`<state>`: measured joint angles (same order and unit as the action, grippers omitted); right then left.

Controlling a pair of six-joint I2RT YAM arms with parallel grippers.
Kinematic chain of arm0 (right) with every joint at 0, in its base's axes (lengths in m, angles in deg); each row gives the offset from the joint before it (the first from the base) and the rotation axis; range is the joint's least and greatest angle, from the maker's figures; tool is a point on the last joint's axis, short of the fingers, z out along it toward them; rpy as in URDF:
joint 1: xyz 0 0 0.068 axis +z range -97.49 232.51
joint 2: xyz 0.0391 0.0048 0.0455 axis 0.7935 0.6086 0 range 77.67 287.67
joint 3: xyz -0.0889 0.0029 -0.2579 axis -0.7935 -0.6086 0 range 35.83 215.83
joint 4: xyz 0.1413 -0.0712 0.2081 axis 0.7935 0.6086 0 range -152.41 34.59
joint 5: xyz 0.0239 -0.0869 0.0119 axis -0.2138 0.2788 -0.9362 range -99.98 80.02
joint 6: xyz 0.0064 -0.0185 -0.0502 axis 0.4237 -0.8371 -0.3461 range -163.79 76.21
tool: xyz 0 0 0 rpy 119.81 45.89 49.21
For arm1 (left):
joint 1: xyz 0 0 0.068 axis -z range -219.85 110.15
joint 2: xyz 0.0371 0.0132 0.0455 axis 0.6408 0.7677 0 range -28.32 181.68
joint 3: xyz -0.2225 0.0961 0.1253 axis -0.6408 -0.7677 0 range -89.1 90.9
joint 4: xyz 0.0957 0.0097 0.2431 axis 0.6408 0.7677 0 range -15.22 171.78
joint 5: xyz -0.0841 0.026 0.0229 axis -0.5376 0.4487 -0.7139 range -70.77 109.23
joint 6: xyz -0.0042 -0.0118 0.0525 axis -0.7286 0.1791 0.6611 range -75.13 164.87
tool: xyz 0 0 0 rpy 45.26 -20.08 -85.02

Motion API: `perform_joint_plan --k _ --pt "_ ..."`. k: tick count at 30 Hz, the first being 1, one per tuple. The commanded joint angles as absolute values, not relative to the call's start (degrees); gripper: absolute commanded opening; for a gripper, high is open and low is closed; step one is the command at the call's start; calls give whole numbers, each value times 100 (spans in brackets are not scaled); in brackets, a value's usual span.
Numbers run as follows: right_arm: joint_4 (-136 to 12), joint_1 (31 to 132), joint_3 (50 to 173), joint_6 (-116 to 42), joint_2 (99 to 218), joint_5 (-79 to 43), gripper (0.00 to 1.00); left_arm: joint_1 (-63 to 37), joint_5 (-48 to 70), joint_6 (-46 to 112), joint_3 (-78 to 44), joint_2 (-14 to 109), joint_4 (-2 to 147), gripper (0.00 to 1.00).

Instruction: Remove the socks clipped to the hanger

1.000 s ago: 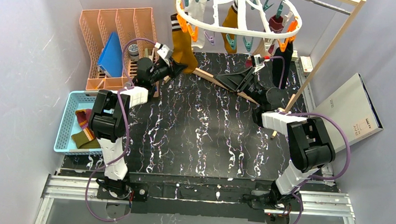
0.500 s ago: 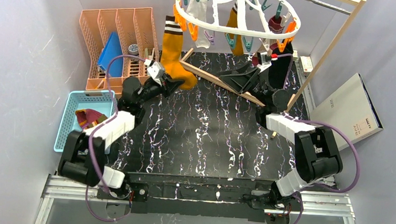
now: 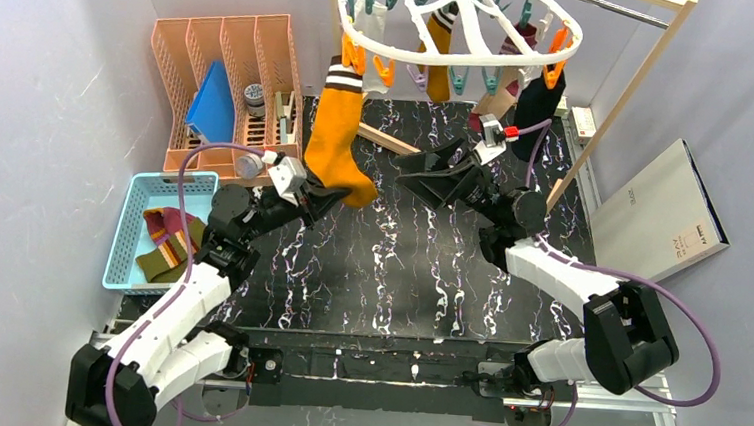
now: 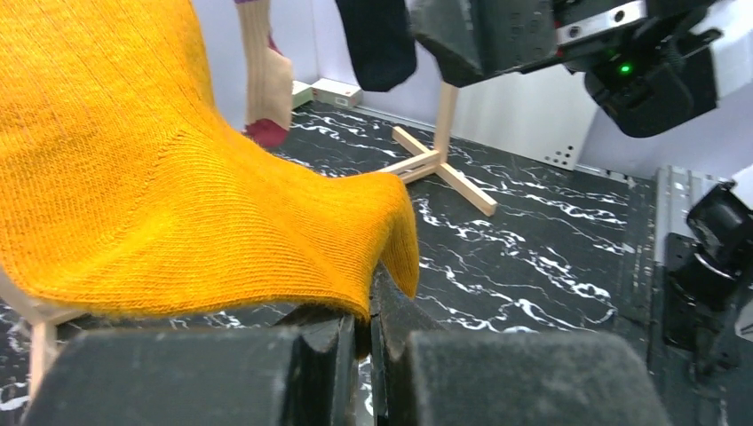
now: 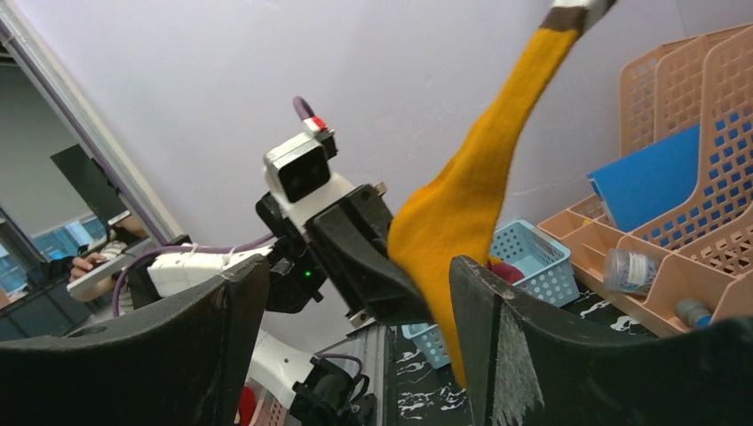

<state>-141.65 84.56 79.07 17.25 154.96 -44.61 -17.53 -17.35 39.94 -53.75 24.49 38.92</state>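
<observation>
On the left rim of the hanger (image 3: 404, 52), the mustard sock (image 3: 336, 135) hangs by its cuff from what looks like an orange clip (image 3: 352, 54). The left gripper (image 3: 339, 194) is clamped on the toe edge only. The right gripper (image 3: 421, 166) sits beside the sock, jaws apart, holding nothing. Risk: the thin bite slips under tension, or the pull swings the ring instead of popping the clip

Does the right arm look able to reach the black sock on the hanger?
Probably yes: the right gripper is open and empty, the black sock hangs close by its wrist, nothing between; it must turn round.
</observation>
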Motion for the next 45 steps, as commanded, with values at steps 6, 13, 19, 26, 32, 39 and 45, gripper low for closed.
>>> perform_joint_plan --k 6,13,19,26,32,39,45 --pt "-14091 8763 7881 1215 15435 -3848 82 -1184 -1540 3898 -5696 1569 4954 0" --pt "-14866 8828 8157 1506 16063 -3659 82 -1129 -1527 4080 -5798 1275 5489 0" --pt "-15485 8828 8853 1765 16857 -3414 82 -1129 -1666 3958 -5878 1290 5483 0" --pt "-15823 8835 9884 1973 17570 -3389 82 -1120 -1707 3804 -6046 1214 5439 0" --pt "-15611 8813 10204 1723 17517 -3395 82 -1120 -1745 3719 -6153 1252 5337 0" --pt "-15603 8776 10022 1502 17220 -3094 81 -1111 -1770 3610 -6203 1388 5160 0" --pt "-15559 8776 9792 1211 16984 -2391 81 -1089 -1787 3541 -6227 1439 5091 0"
